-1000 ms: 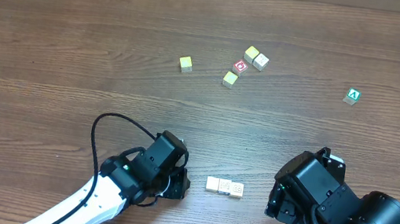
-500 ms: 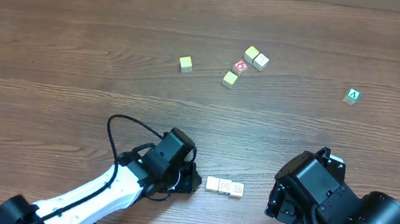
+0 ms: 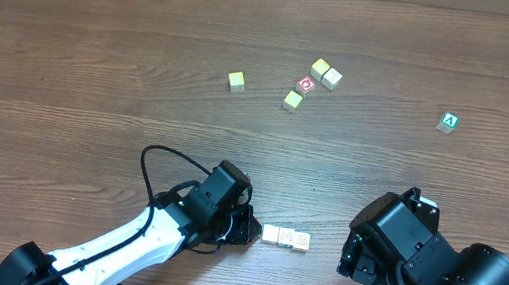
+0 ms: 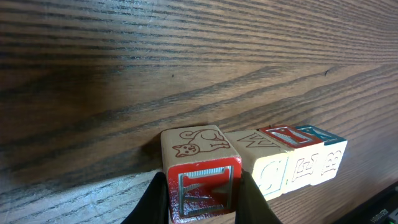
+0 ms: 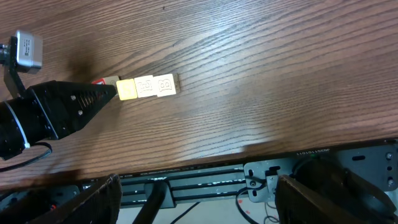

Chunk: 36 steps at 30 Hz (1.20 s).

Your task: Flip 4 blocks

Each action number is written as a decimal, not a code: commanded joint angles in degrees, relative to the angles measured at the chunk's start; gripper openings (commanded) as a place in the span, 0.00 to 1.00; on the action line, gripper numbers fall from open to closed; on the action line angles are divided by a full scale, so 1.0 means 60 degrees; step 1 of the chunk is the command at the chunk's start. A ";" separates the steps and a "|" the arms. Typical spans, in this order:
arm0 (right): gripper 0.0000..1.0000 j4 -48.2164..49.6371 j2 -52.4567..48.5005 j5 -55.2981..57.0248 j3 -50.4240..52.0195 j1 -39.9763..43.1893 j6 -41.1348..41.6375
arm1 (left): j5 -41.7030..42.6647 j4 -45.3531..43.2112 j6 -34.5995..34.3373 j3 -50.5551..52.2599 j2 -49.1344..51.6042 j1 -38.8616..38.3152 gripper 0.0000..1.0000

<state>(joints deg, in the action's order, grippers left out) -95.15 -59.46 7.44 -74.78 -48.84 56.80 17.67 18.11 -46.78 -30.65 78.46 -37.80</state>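
Over the last second our left arm is swinging rightward along the bottom of the overhead frame, so the left gripper (image 3: 245, 228) is now sitting at the left end of the row of blocks (image 3: 286, 237), low and centre. The blocks themselves are not shifting.

In the left wrist view, the gripper is pinching the cat block (image 4: 198, 163), which has a cat drawing on top and a red face toward the camera. This block is touching the nearest block of the row. We cannot tell whether it is resting on the table (image 3: 95, 58) or hanging just above it.

The right gripper (image 5: 199, 186) is waiting at lower right, jaws spread wide and holding nothing.

We are judging the task as nearly finished. Three blocks are lying in line and the fourth is being set beside them, leaving only the release and the pull-away. We cannot tell whether each block has truly been turned over.

In the upper centre, the pale cubes (image 3: 293, 100) and the red ringed cube (image 3: 306, 84) are lying loose. The green A cube (image 3: 450, 122) is lying apart at upper right.
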 commanded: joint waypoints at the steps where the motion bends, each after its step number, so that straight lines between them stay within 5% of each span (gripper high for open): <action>1: 0.80 0.0051 0.0058 -0.0004 -0.0237 -0.0029 0.0044 | 0.0051 0.0102 0.0087 0.0153 0.0299 -0.0055 0.04; 17: 0.80 0.0055 0.0058 -0.0004 -0.0237 -0.0029 0.0044 | 0.0175 -0.0098 0.0266 0.0153 0.0299 -0.0171 0.06; 24: 0.80 0.0055 0.0058 -0.0004 -0.0237 -0.0029 0.0044 | 0.0175 -0.0098 0.0266 0.0153 0.0299 -0.0171 0.22; 36: 0.80 0.0051 0.0058 -0.0011 -0.0237 -0.0029 0.0044 | 0.0149 -0.0215 0.0342 0.0153 0.0299 -0.0171 0.19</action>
<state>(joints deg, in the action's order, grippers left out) -95.13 -59.46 7.44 -74.78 -48.84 56.82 18.72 16.95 -46.13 -30.63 79.15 -38.28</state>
